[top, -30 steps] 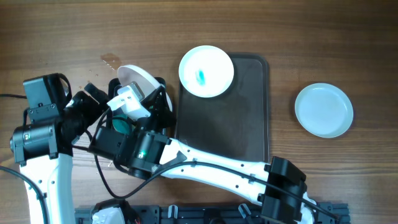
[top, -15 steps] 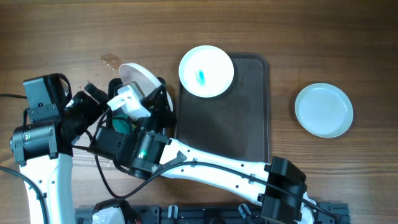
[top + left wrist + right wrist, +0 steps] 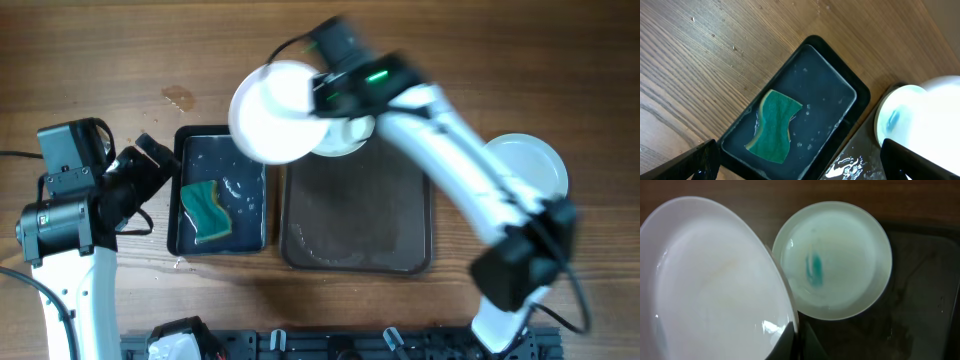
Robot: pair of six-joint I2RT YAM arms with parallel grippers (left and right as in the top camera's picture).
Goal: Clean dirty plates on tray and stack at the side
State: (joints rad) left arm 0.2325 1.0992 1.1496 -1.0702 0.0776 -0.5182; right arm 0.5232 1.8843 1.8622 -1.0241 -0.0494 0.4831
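My right gripper point(image 3: 796, 340) was clamped on the rim of a white plate point(image 3: 715, 285), holding it off the table above the far corners of the water basin point(image 3: 245, 215) and the tray point(image 3: 350, 220). Just beyond it, a smeared plate point(image 3: 835, 260) with a blue-green mark lay at the tray's top-left corner. My left gripper point(image 3: 800, 157) was wide open and empty, beside the basin, where a green sponge point(image 3: 772, 127) sat in the water. A third plate point(image 3: 530, 165) rested right of the tray.

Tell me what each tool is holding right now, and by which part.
The right tool grips a white plate by its rim; the left tool holds nothing.
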